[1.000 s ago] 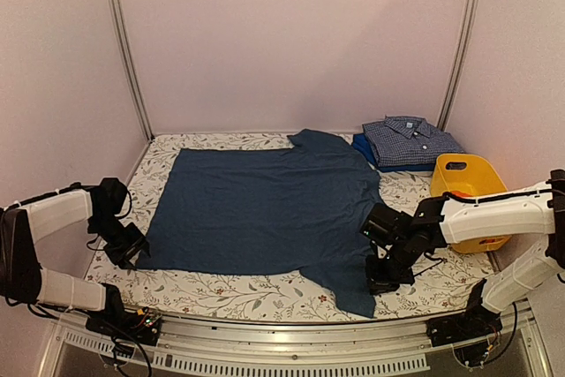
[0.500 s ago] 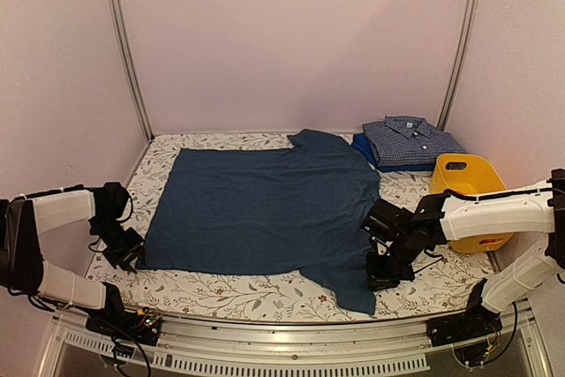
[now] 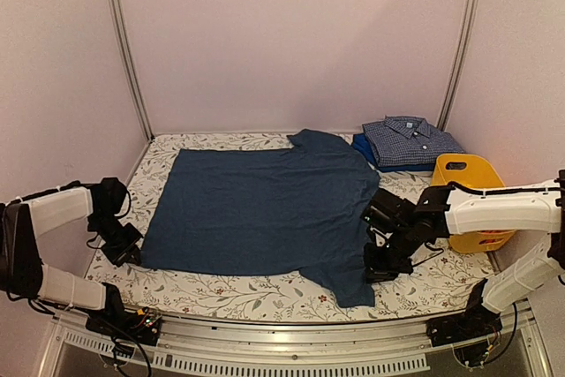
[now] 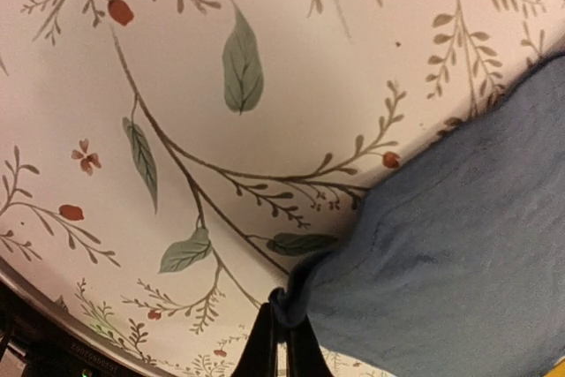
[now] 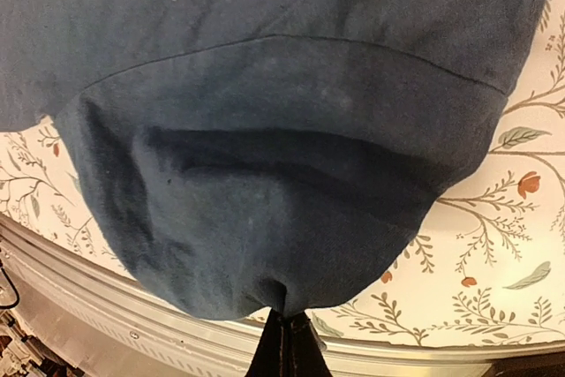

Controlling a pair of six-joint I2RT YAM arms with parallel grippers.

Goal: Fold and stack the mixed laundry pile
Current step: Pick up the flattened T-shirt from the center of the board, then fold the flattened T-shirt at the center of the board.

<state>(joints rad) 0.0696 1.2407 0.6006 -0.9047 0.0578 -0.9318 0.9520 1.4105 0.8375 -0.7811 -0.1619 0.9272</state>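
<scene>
A dark blue T-shirt (image 3: pixel 265 209) from the laundry pile lies spread flat on the flower-print table cover. My left gripper (image 3: pixel 131 252) is shut on the shirt's near-left hem corner; the left wrist view shows the cloth (image 4: pixel 459 245) bunched between the closed fingertips (image 4: pixel 284 328). My right gripper (image 3: pixel 377 267) is shut on the edge of the near-right sleeve, which in the right wrist view (image 5: pixel 282 130) hangs in a fold from the pinch point (image 5: pixel 287 317). A folded blue small-check shirt (image 3: pixel 410 140) rests at the back right on a folded blue garment (image 3: pixel 362 149).
A yellow plastic basket (image 3: pixel 481 178) stands at the right edge, just behind my right forearm. The metal front rail (image 5: pixel 115 324) of the table runs close below the held sleeve. Frame posts rise at the back corners.
The left gripper has closed on the shirt's near-left corner. The right gripper, still shut on the sleeve, has drawn it slightly back and inward from the front edge.
</scene>
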